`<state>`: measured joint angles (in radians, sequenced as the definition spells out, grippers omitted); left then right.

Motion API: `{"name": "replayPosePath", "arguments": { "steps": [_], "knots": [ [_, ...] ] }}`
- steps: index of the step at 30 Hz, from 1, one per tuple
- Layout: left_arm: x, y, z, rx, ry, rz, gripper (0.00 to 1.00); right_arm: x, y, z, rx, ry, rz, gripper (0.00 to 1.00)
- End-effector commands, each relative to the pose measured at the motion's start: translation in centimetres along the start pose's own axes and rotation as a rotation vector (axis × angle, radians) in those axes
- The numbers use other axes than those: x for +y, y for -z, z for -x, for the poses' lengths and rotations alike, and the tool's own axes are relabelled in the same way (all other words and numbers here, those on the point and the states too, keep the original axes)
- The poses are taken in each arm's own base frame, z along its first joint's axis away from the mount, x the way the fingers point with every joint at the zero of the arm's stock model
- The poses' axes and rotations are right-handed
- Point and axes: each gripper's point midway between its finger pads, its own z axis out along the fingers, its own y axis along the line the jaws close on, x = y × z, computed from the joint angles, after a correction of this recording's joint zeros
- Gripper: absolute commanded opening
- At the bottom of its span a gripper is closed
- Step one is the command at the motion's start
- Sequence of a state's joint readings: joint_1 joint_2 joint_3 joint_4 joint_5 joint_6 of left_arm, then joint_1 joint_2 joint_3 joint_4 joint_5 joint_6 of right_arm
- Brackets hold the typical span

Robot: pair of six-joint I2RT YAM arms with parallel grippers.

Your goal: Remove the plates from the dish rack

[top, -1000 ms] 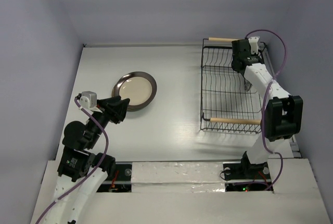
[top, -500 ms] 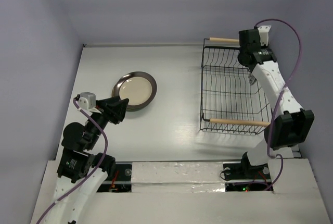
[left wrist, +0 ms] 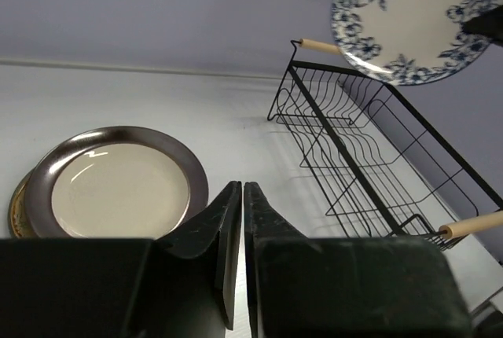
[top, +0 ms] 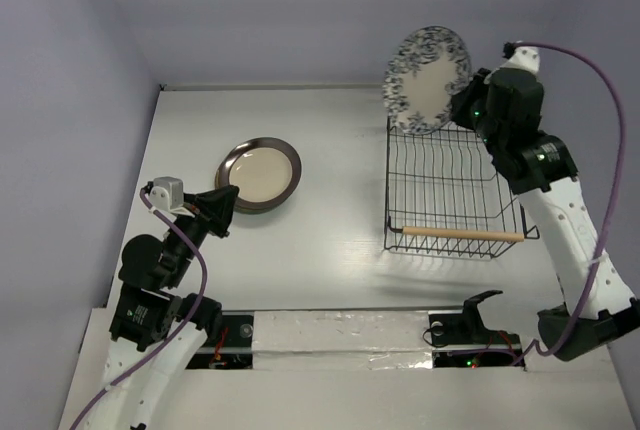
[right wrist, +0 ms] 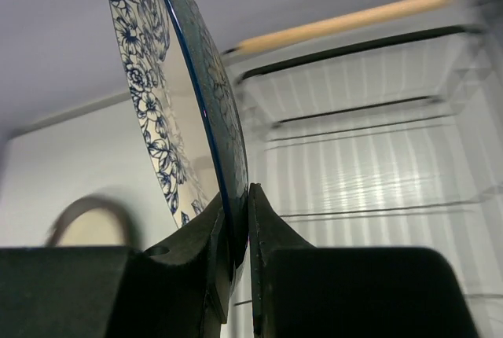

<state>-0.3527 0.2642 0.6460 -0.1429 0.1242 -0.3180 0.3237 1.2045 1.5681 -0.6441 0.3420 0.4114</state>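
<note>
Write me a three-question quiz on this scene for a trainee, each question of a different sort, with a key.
1. Multiple choice: which plate is the right gripper clamped on? A, a plain teal one; B, the blue-flowered plate; C, a plain white one.
2. True or false: the blue-flowered plate is standing in the rack.
3. Short answer: what lies on the table to the left of the rack?

Key
1. B.
2. False: it is held up in the air above the rack's far end.
3. The dark-rimmed plate with a cream centre.
</note>
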Motion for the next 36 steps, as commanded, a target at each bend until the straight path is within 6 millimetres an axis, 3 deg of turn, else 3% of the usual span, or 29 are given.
{"name": "replayPosePath", "arguments": {
  "steps": [1,4,6,9,11,12,13,14,17,23,24,30,34,36],
  "knots": [
    [-0.5,0.1,2.4,-0.063,-0.009,0.004,0.02,11.0,-0.4,0.1,-0.031,-0.196,0.415,0.00],
    [0.0,0.0,2.2,-0.058,-0.005,0.028,0.05,15.9,-1.0,-3.8,0.060,-0.252,0.566,0.00],
    [0.3,0.1,2.4,-0.068,-0.003,0.045,0.15,19.0,-1.4,-7.1,0.154,-0.296,0.656,0.00],
    [0.4,0.2,2.5,-0.076,-0.002,0.052,0.24,21.8,-2.2,-10.1,0.217,-0.351,0.723,0.00],
    [0.5,0.0,2.4,-0.071,-0.003,0.056,0.33,24.3,-3.7,-13.8,0.279,-0.369,0.745,0.00],
    [0.5,0.0,2.4,-0.071,-0.003,0.056,0.35,24.8,-3.2,-14.0,0.289,-0.376,0.757,0.00],
    [0.6,-0.1,2.3,-0.067,0.001,0.059,0.36,25.5,-4.3,-16.0,0.320,-0.375,0.753,0.00],
    [0.6,-0.2,2.2,-0.065,-0.001,0.058,0.36,26.5,-4.3,-16.5,0.337,-0.383,0.768,0.00],
    [0.9,-0.5,2.0,-0.052,-0.001,0.070,0.38,27.5,-5.9,-19.6,0.395,-0.398,0.761,0.00],
    [1.0,-0.7,1.7,-0.042,-0.001,0.070,0.39,28.7,-7.0,-23.4,0.469,-0.415,0.760,0.00],
    [1.1,-0.7,1.9,-0.047,-0.002,0.078,0.39,29.1,-7.0,-24.9,0.504,-0.409,0.767,0.00],
    [1.0,-0.7,1.7,-0.042,-0.002,0.070,0.39,30.1,-7.2,-27.7,0.559,-0.419,0.780,0.12],
    [1.0,-0.7,1.7,-0.039,-0.002,0.072,0.39,30.3,-7.0,-29.7,0.604,-0.357,0.745,0.30],
    [1.0,-0.7,1.7,-0.041,-0.002,0.069,0.39,30.2,-7.1,-30.0,0.586,-0.315,0.717,0.33]
  ]
}}
